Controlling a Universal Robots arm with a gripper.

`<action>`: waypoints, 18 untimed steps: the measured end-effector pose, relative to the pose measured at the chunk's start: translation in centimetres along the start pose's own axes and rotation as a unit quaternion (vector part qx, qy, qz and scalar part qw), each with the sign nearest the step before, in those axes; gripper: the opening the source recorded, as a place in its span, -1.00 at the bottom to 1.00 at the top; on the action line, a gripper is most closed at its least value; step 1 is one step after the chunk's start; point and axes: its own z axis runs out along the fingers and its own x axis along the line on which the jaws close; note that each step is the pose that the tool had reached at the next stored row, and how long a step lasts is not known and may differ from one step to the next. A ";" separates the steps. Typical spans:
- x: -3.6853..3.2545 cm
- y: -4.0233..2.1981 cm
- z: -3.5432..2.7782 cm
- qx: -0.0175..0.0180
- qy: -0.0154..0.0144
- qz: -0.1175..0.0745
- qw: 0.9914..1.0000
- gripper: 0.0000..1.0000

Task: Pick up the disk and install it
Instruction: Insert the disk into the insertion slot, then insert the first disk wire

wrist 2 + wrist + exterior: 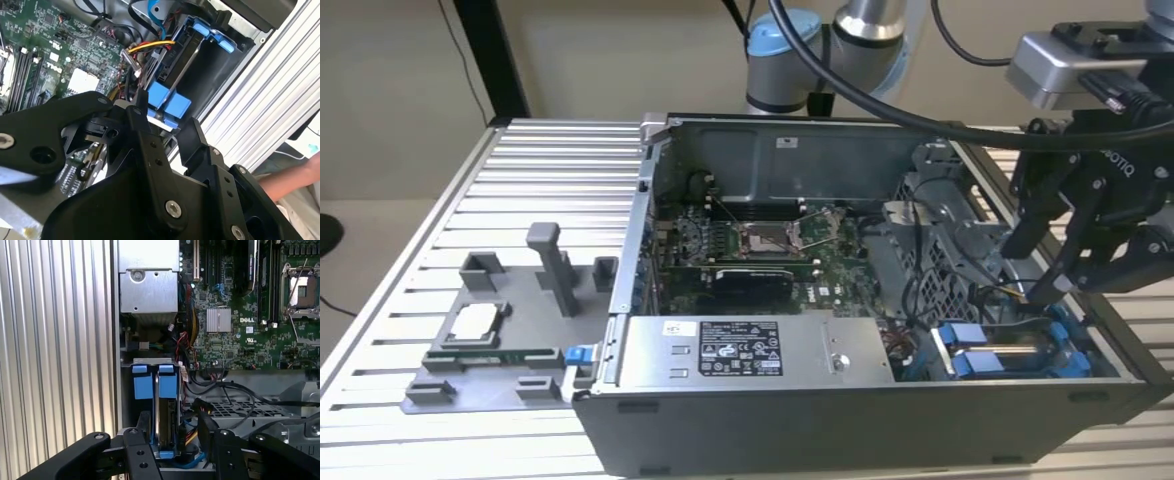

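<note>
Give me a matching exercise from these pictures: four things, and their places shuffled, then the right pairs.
1. disk
2. gripper
3. silver chip
4. stickered grey box

A. on the grey fixture outside the case
B. in the case's corner, below the gripper
C. along the case's near wall in the exterior view
D. over the disk, fingers open on either side

Pairs: 1-B, 2-D, 3-A, 4-C

A black sticker (738, 347) with dense white print lies on the grey power supply box (854, 352) at the front edge of the computer case (854, 425). Its lines are too small to read. A small white label (786, 141) sits on the case's rear wall. White lettering marks the hand (1034, 272) and the green motherboard (225, 347).
</note>
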 end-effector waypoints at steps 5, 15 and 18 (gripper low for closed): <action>-0.09 -0.54 0.48 0.001 -0.002 0.000 1.000 1.00; -0.18 -1.37 1.12 0.012 -0.017 0.000 1.000 1.00; -0.19 -1.45 1.48 0.015 -0.018 -0.001 1.000 1.00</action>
